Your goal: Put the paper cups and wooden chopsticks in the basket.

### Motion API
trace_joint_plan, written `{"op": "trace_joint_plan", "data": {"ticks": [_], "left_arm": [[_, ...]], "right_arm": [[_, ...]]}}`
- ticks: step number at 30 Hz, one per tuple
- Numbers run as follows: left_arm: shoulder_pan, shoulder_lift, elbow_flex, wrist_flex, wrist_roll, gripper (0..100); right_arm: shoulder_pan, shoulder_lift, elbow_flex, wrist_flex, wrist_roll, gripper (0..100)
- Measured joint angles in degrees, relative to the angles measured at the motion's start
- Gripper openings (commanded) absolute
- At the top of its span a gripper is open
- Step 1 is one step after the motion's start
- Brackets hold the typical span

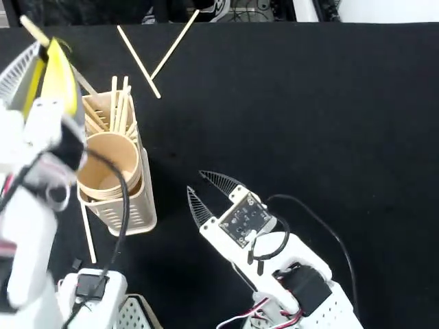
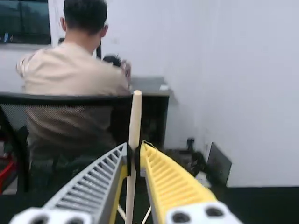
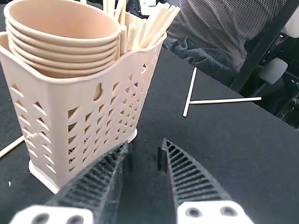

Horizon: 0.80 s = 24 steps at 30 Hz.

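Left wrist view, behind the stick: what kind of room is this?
Probably an office or lab workroom: a mesh chair before a desk, a plain white wall, and a black-covered table.

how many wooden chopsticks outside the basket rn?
4. Two thin wooden chopsticks lie crossed on the black table beyond the beige slotted plastic basket, one lies beside the basket, one is clamped in the left yellow pincer. The left arm may hide more.

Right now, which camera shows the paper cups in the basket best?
The right wrist view: the paper cups sit close, every stacked rim distinct. The high view looks into the top cup, a cable crossing it.
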Motion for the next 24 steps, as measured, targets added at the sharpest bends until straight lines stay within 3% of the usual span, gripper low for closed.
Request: {"op": "trace_joint_plan", "data": {"ticks": [6, 11, 13, 15, 18, 24], "left_arm": [[-2.90, 5.19, 2.37, -0.09, -0.62, 3], [-3.34, 5.98, 12.66, -9.49, 1.14, 3], [-3.43, 5.98, 16.00, -11.69, 1.41, 8], [-3.43, 5.98, 18.02, -12.31, 1.49, 19], [-3.43, 5.89, 17.85, -10.29, 1.58, 30], [-4.31, 6.07, 12.04, -1.41, 1.67, 28]], "right_arm": [[0.00, 0.00, 0.00, 0.00, 0.00, 10.6], [0.00, 0.00, 0.00, 0.00, 0.00, 10.6], [0.00, 0.00, 0.00, 0.00, 0.00, 10.6], [0.00, 0.00, 0.00, 0.00, 0.00, 10.6], [0.00, 0.00, 0.00, 0.00, 0.00, 10.6], [0.00, 0.00, 0.00, 0.00, 0.00, 10.6]]}}
